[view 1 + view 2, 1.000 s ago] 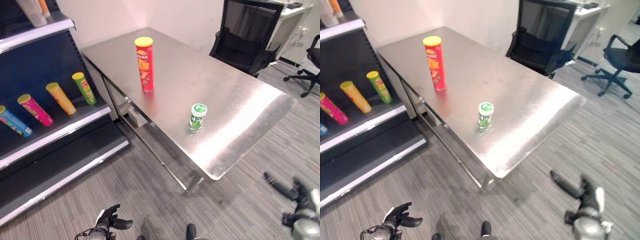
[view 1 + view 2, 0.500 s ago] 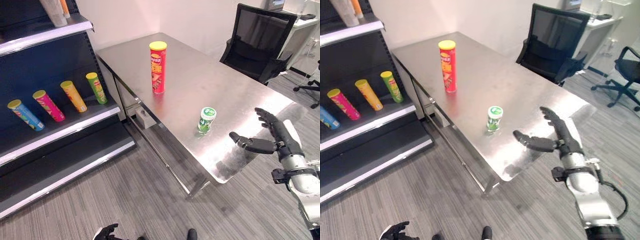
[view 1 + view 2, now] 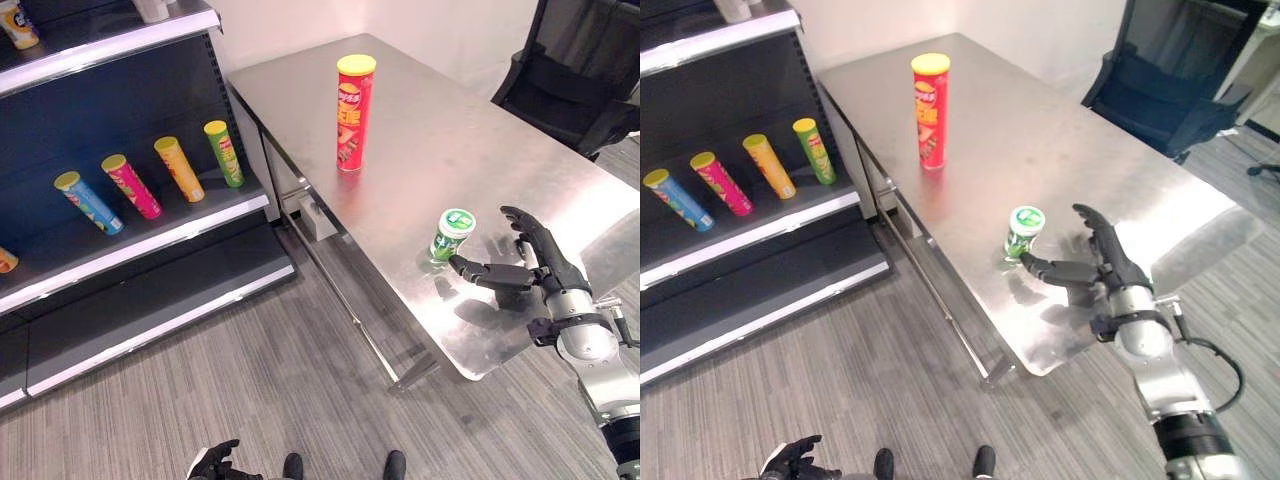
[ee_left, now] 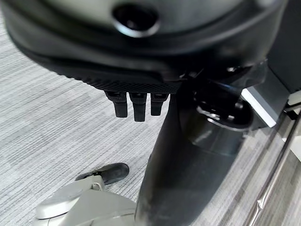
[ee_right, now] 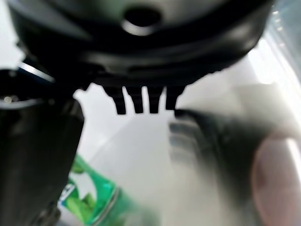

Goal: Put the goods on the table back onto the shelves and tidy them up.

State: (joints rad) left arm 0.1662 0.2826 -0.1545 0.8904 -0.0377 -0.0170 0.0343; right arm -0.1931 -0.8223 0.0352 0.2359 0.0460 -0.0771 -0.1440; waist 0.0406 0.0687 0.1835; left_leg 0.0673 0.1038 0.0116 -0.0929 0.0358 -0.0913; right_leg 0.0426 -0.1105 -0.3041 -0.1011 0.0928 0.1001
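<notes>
- Grey striped carpet covers the floor, and on it stands a brushed steel table, its flat top glossy enough to mirror what stands on it.
- Beside the table, on the robot's left, a dark shelf unit carries pale metal-edged boards.
- On the table's far part a tall red tube with a yellow lid stands upright, its long axis vertical; it is a slim cylinder with printed sides.
- Nearer the table's front edge stands a short green can with a white and green lid, also upright, well apart from the red tube.
- The right hand hovers over the table just beside the green can, fingers spread and relaxed, grasping nothing; its thumb reaches toward the can's base, and I cannot tell whether it touches.
- In the right wrist view the green can shows past the fingers, which hang straight.
- The middle shelf board holds four slim tubes standing upright, side by side and apart, lids on top and long axes vertical: a blue tube, a pink tube, an orange tube and a green tube.
- At the upper shelf's edge the lower parts of a few other goods show, too cut off to name.
- The left hand hangs low over the carpet, its fingers loosely bent and holding nothing.
- A black mesh office chair stands at the table's far right.
</notes>
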